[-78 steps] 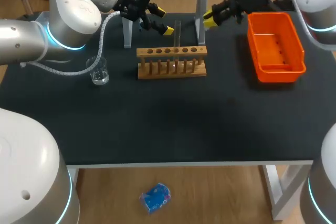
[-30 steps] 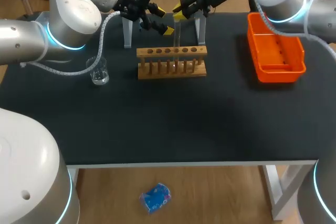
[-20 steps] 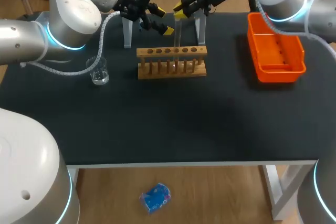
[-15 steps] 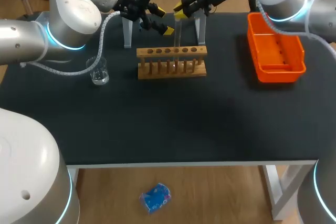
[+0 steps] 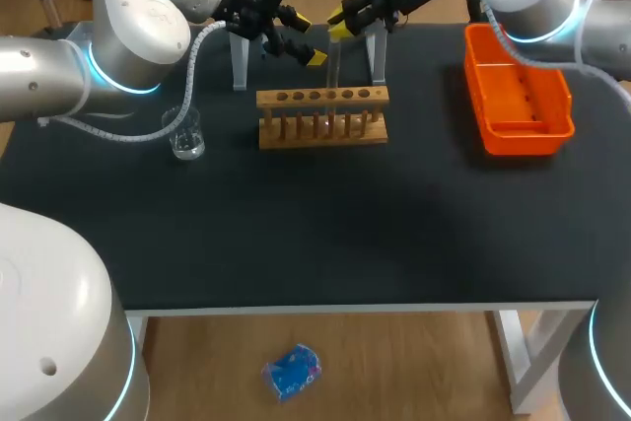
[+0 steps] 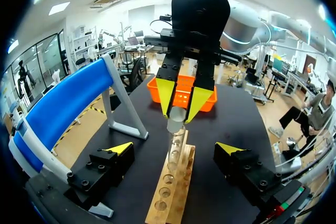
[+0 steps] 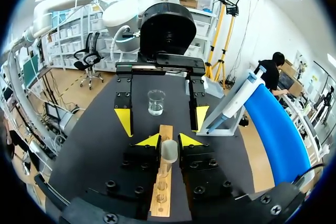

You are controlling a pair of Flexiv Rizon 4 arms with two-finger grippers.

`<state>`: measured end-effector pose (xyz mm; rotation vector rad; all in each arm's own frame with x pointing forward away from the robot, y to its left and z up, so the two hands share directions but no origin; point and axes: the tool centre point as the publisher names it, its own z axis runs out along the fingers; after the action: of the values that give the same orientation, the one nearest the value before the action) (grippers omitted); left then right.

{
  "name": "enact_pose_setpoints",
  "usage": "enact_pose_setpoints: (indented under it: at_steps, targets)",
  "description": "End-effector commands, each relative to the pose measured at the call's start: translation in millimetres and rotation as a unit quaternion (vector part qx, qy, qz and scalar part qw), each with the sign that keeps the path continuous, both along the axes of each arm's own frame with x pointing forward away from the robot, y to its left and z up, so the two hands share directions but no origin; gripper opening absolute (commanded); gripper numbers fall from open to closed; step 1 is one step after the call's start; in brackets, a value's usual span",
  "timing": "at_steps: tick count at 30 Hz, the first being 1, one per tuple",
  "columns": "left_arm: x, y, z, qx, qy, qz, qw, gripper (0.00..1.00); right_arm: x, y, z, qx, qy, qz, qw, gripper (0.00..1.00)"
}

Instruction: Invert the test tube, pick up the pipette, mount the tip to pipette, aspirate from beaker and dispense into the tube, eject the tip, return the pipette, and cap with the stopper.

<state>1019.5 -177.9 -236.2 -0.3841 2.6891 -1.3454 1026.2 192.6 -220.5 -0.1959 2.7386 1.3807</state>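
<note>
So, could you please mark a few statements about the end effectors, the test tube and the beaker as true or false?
1. The right end effector is shut on the top of the test tube. True.
2. The left end effector also grips the test tube. False: it is open, with its fingers wide apart and clear of the tube.
3. The test tube stands upright in the wooden rack. True.
4. The beaker lies tipped over. False: it stands upright on the table, apart from the rack, on the left arm's side.
</note>
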Motion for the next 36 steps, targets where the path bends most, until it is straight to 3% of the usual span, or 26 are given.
enact_pose_setpoints:
  at_steps: [1, 36]
  targets:
    - [0.5, 0.1, 0.6, 0.001, 0.001, -0.001, 1.000, 1.00, 0.7, -0.8, 0.0, -0.002, -0.001, 0.002, 1.000, 0.00]
    - [0.5, 0.1, 0.6, 0.001, 0.001, -0.001, 1.000, 1.00, -3.8, -1.7, -1.6, -0.004, 0.003, 0.005, 1.000, 0.00]
